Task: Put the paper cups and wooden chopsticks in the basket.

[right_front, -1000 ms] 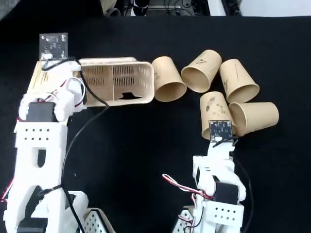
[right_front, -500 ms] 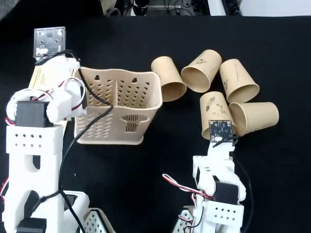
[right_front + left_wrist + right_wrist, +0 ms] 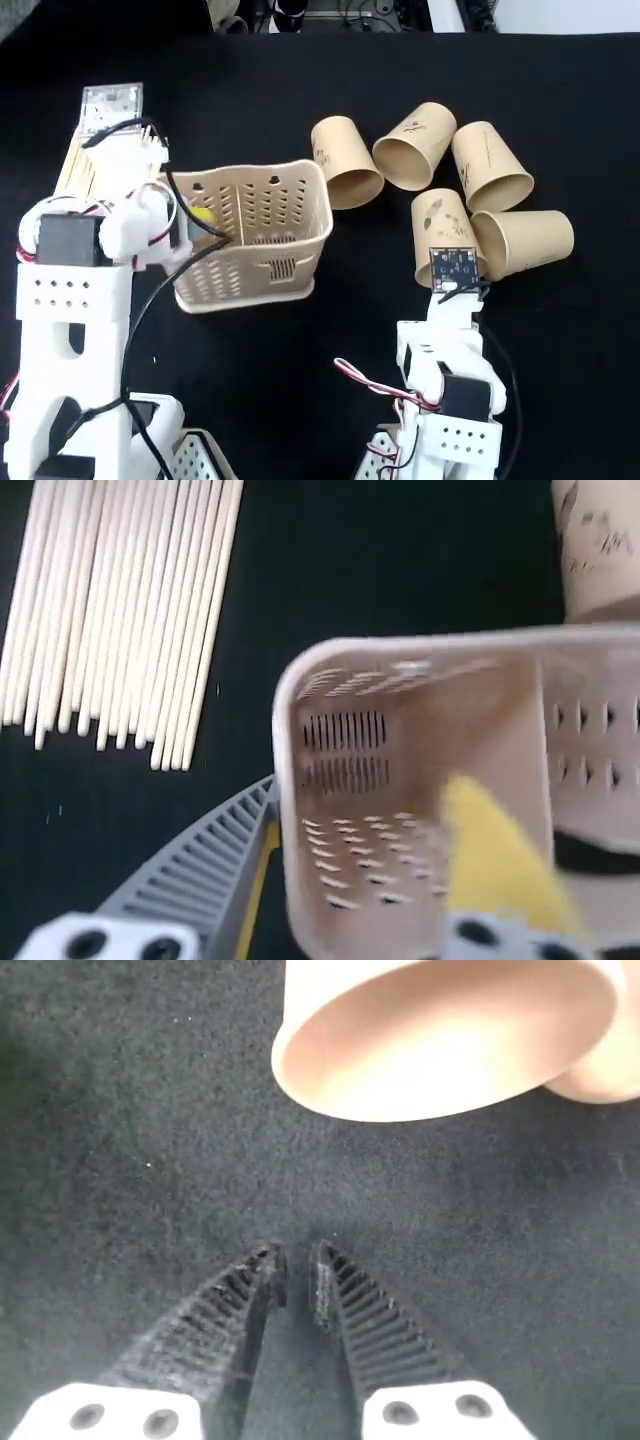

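Left gripper [image 3: 192, 228] is opening over the wall of the beige perforated plastic basket [image 3: 270, 265], leaving it upright, likely for loading. Brown paper cups [image 3: 349, 163] lie tipped near it, with pale wooden chopsticks [image 3: 120, 610] beside it. Right gripper [image 3: 296, 1280] is nearly closed and empty, near a cup.

place: lab bench | evidence: black cloth-covered table [image 3: 300, 100], cables [image 3: 345, 17] and gear behind

The white perforated plastic left arm [image 3: 68, 300] and right arm [image 3: 447, 400] carry black servo blocks [image 3: 70, 240], black cables [image 3: 160, 278] and red-and-white wires [image 3: 370, 385], the left gripper [image 3: 360, 780] grey-and-yellow, the right gripper [image 3: 297, 1280] black and ribbed.
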Controlling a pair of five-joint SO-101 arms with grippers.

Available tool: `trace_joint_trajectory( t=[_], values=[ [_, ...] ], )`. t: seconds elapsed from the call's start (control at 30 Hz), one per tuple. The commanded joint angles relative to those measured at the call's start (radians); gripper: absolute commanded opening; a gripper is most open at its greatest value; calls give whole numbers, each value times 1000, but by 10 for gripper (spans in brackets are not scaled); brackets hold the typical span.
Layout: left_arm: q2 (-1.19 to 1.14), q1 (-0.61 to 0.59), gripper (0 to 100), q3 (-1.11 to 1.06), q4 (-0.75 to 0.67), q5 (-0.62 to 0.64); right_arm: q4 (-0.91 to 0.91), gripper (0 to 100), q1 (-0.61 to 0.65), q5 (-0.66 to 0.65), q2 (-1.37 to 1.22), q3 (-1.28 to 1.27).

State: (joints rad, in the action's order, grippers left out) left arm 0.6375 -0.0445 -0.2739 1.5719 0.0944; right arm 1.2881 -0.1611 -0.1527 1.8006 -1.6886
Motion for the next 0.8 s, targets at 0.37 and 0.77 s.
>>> trace_joint_trajectory(
  t=[0.37, 0.77],
  values=[
    [129, -4, 363, 437, 189, -3, 3, 60, -6, -577, 71, 24],
    [605, -526, 363, 105, 130, -127, 137, 60, 141, -778, 71, 535]
  ],
)
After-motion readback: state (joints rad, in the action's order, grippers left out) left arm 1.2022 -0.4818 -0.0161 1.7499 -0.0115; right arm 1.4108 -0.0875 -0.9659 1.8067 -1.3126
